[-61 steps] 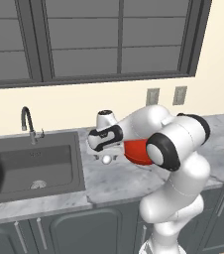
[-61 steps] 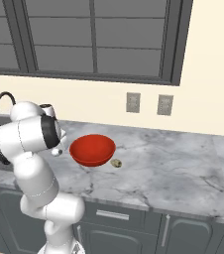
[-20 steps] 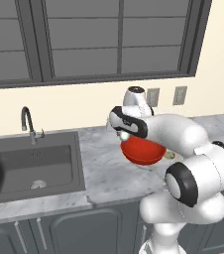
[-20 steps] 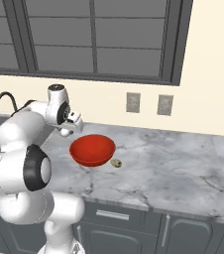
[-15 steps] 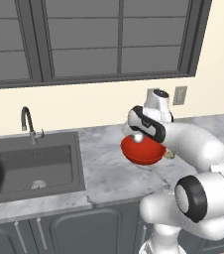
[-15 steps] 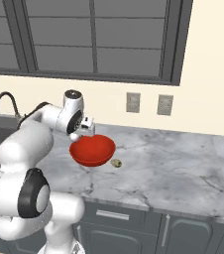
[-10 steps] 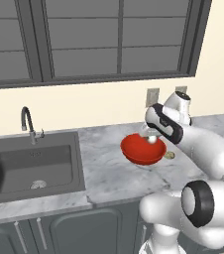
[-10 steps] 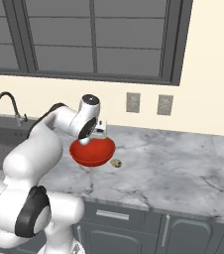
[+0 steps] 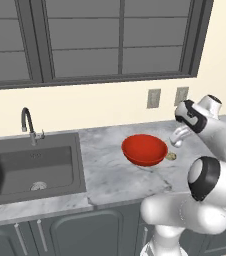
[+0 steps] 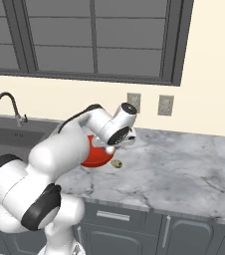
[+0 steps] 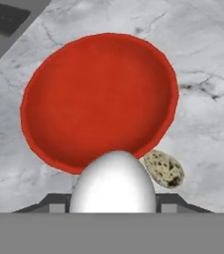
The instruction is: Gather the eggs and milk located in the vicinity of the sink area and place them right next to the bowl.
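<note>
Lying beside bowl [image 11: 99, 99]: speckled egg [image 11: 164, 168]

bowl [image 11: 99, 101]: 1 | white egg [image 11: 113, 183]: 1 | speckled egg [image 11: 164, 168]: 1 | sink [image 9: 32, 167]: 1

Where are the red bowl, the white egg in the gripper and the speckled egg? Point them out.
red bowl [image 11: 99, 99], hand view, on its inner floor.
white egg [image 11: 113, 183], hand view, on its rounded front, between the fingers.
speckled egg [image 11: 164, 168], hand view, on its spotted shell beside the bowl's rim.
</note>
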